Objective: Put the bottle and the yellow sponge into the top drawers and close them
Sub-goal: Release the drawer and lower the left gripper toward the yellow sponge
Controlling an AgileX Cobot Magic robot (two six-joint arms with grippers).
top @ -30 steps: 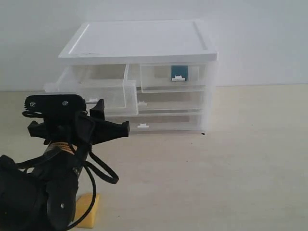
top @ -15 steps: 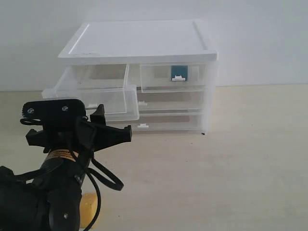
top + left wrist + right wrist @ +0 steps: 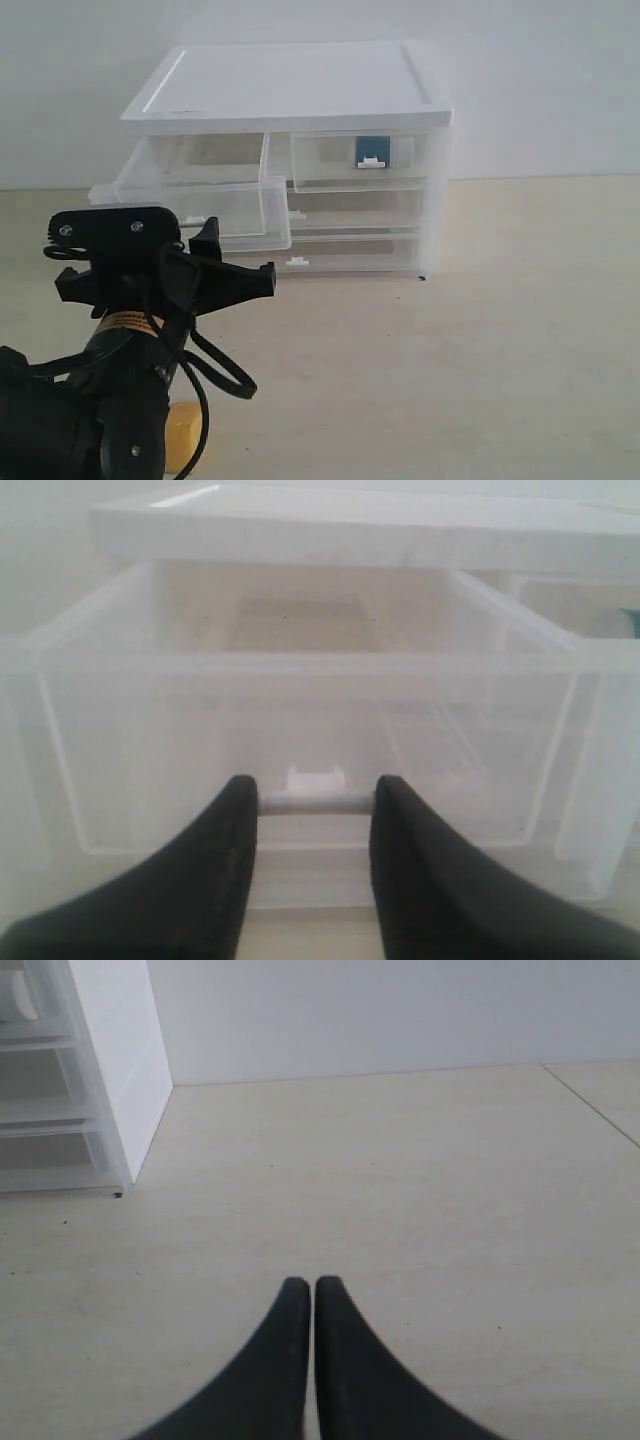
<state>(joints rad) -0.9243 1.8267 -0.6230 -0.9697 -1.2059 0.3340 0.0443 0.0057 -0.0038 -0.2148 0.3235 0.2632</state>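
Note:
The left top drawer [image 3: 205, 205] of the white-roofed cabinet [image 3: 290, 85] stands pulled out and looks empty. My left gripper [image 3: 316, 802] is shut on its small white tab handle [image 3: 316, 800], a finger at each end; in the exterior view the gripper [image 3: 203, 228] sits at the drawer's front. The right top drawer [image 3: 360, 160] is shut, and the bottle's teal label [image 3: 372, 148] shows through its front. The yellow sponge [image 3: 180, 436] lies on the table, mostly hidden behind my left arm. My right gripper [image 3: 313, 1282] is shut on nothing, well above bare table.
Two full-width translucent drawers [image 3: 350, 225] below are pushed in. The pale wooden table [image 3: 480, 340] stretches to the right of the cabinet. A white wall [image 3: 540, 80] stands behind. The cabinet's side [image 3: 110, 1070] is off to one side of my right gripper.
My left gripper has drawn back towards the camera with the handle, pulling the left top drawer farther out. My arm now hides more of the sponge. The right gripper has not moved.

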